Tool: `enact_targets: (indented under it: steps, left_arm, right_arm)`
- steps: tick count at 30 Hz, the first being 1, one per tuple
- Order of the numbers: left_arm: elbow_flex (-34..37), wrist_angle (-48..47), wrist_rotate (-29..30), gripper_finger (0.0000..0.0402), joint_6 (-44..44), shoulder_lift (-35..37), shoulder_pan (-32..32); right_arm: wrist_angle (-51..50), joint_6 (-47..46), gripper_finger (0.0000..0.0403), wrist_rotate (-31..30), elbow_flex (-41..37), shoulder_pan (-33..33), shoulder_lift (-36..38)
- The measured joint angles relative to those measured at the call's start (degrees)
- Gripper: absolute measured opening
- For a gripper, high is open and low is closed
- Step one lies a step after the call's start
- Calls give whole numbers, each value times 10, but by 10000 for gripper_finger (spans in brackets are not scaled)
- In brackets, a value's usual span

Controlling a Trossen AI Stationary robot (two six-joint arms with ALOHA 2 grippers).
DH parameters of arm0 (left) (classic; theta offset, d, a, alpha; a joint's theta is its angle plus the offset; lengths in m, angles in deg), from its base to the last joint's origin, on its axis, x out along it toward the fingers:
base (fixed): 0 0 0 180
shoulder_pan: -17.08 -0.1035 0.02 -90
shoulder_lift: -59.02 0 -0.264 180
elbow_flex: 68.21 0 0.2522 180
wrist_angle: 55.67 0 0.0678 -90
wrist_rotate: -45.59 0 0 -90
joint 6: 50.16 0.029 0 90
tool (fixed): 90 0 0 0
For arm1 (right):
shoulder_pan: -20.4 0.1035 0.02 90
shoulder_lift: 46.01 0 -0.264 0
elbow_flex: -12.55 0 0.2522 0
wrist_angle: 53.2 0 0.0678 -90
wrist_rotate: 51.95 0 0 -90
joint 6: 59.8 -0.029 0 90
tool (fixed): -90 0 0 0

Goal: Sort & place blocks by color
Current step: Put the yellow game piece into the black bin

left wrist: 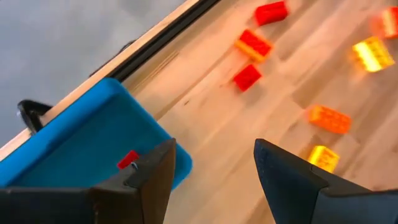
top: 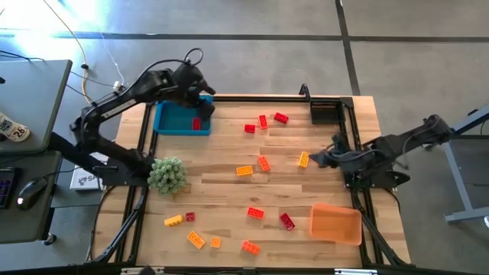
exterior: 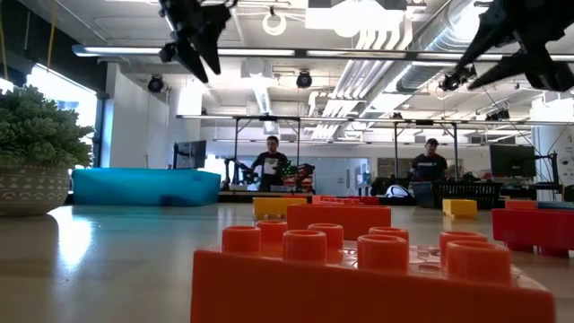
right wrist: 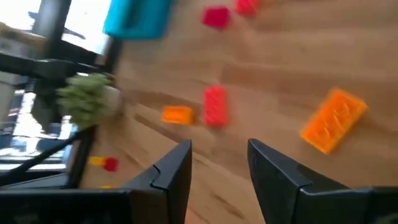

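Observation:
My left gripper [top: 202, 101] hangs open and empty above the right end of the blue tray [top: 172, 121]. One red block [left wrist: 129, 159] lies on the tray's floor. My right gripper [top: 319, 159] is open and empty too, raised above the table's right side just right of a yellow block [top: 303, 159]. Red, orange and yellow blocks lie flat over the wooden table: three red ones [top: 263, 121] at the far middle, two orange ones [top: 263, 163] at the centre, and several [top: 255, 213] toward the near edge. An orange tray [top: 335, 223] sits at the near right.
A green spiky plant ball in a pot [top: 167, 174] stands at the left, near the blue tray. A black stand [top: 326, 111] sits at the far right corner. Black frame rails [top: 141, 153] run along the table's left and right sides. People show in the room beyond.

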Motion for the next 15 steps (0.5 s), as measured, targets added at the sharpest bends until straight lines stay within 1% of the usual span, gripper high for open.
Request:
enact_targets:
  steps: [2, 5, 10, 15]
  left_arm:
    - [0, -4, -3, 207, 0, 18, 10]
    - [0, -12, -3, 207, 0, 42, 27]
    - [0, -14, -2, 207, 0, 68, 51]
    - [0, -14, -1, 207, 0, 79, 65]
  right_arm:
    - [-4, -32, 144, 25, 0, -13, -26]
    - [-8, -56, 144, 64, 0, -39, -64]
    - [-8, -57, 144, 103, 0, -85, -118]
    - [-8, -77, 144, 144, 0, -130, -169]
